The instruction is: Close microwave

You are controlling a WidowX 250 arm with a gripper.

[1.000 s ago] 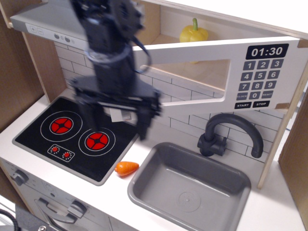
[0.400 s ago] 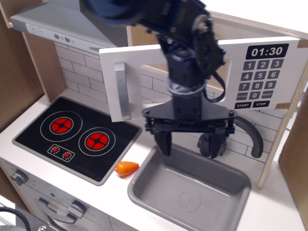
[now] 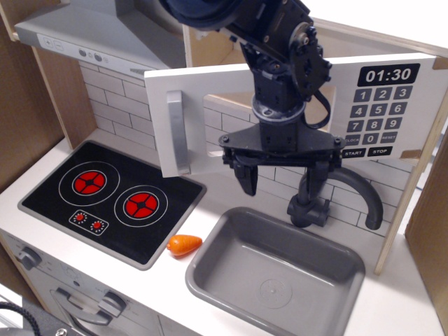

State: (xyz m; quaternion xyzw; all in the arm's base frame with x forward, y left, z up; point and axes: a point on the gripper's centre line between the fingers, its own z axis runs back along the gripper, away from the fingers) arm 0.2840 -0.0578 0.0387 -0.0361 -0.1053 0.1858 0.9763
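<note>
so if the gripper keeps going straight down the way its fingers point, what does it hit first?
Probably the sink: the gripper points down above its basin. The right finger may clip the faucet first; depth is unclear.

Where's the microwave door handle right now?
The grey vertical handle sits on the left edge of the microwave door, above the stovetop and left of the gripper, whose jaws hang open over the sink.

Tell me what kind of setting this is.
A toy play kitchen, most likely: a wooden microwave with printed keypad and open white door, a flat painted stovetop with red burners, and a grey plastic sink with black faucet.
</note>
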